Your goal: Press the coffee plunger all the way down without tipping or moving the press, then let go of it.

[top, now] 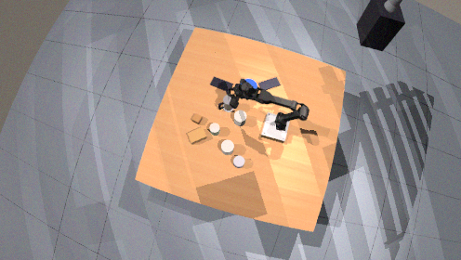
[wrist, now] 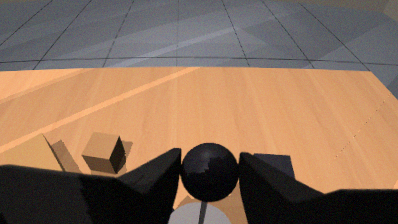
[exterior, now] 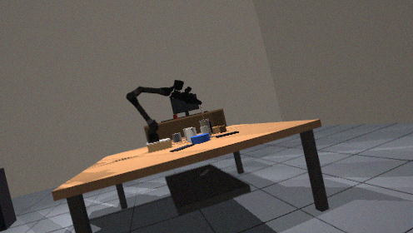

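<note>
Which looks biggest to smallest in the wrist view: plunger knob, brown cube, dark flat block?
1. Plunger knob, held by the gripper and nearest the camera, so its lead may be only apparent.
2. Brown cube.
3. Dark flat block, partly hidden behind a finger, so unsure.

The coffee press [top: 227,103] is standing upright on the wooden table, at about ten o'clock from the table's middle in the top view. From above it is showing as a pale grey round lid, largely hidden beneath the arm. In the wrist view its plunger knob [wrist: 209,171], a glossy black ball, is sitting raised on a thin dark rod [wrist: 202,212] above the grey lid [wrist: 199,216], at six o'clock in that frame. The knob is being pinched on both sides by dark fingers.
</note>
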Tool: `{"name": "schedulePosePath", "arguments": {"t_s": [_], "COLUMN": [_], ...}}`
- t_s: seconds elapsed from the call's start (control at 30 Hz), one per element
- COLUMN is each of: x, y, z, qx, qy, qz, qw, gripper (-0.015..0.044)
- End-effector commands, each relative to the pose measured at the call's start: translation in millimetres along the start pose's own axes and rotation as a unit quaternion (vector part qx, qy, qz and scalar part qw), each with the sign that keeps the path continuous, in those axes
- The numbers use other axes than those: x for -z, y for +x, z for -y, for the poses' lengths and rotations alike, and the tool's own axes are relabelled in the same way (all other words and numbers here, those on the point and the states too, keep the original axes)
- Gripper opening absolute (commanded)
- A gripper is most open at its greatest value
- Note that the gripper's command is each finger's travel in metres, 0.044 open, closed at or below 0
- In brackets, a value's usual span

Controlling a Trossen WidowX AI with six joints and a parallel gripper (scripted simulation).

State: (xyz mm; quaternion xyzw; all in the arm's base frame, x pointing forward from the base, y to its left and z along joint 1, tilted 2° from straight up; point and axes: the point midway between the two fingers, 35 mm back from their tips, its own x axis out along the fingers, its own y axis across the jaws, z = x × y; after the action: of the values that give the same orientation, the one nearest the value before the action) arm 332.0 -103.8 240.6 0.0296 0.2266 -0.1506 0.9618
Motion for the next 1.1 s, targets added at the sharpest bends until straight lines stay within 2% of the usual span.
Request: {"name": "schedulePosePath", "arguments": {"t_s": [0.0, 1.07], "x": [3, 44], "y": [3, 37], "z": [0, 0], "qx": [-0.001, -0.001], "qy": [0.002, 0.002], "qz": [0.0, 0.0], "qw": [1.0, 1.0], "gripper": [0.0116, 0.0116]}}
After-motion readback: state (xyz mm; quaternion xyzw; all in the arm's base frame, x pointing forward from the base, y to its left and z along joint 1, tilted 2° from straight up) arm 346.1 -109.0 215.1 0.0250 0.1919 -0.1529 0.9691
